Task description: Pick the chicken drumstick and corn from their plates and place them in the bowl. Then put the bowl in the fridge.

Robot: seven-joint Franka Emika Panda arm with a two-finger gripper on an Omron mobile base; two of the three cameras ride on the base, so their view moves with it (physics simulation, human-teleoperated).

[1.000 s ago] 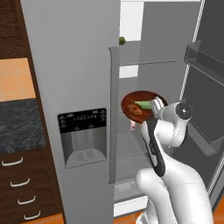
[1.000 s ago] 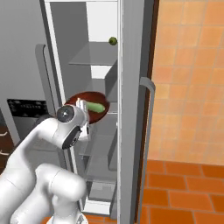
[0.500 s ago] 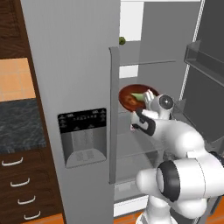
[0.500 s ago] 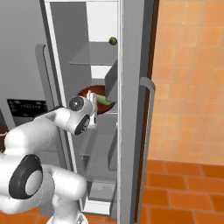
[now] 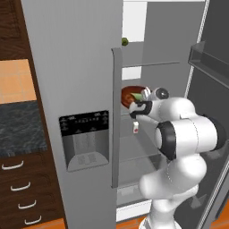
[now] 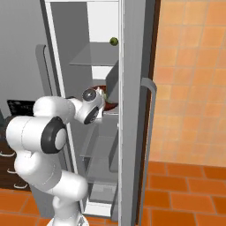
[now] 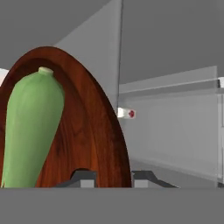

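Bowl [image 5: 129,95] of dark reddish-brown wood sits at the centre of the left base view, just right of the closed grey door's long handle [image 5: 116,117], inside the open compartment of the fridge [image 5: 76,67]. The fingers [image 5: 136,108] are clamped tight on its near rim, with the white arm reaching in from the lower right of that frame. In the hand view the bowl [image 7: 94,131] stands on edge at the left, its rim running down between the two dark finger tips [image 7: 113,178] at the bottom, which pinch it from either side. The corn [image 7: 31,129] lies inside the bowl as a long green cob with a pale stub at its upper end; in the left base view it shows as a small green patch [image 5: 137,96] at the bowl's right side. I cannot make out the chicken drumstick.

In the right base view the bowl [image 6: 108,99] shows as a dark red sliver at mid-frame, partly hidden by the wrist and by the edge of the open fridge door [image 6: 134,106]. A small round green fruit [image 6: 114,41] rests on the shelf higher up, near the top centre. A small white item with a red mark [image 5: 135,128] sits just below the bowl in the left base view. The black dispenser panel [image 5: 84,123] is at the left centre.
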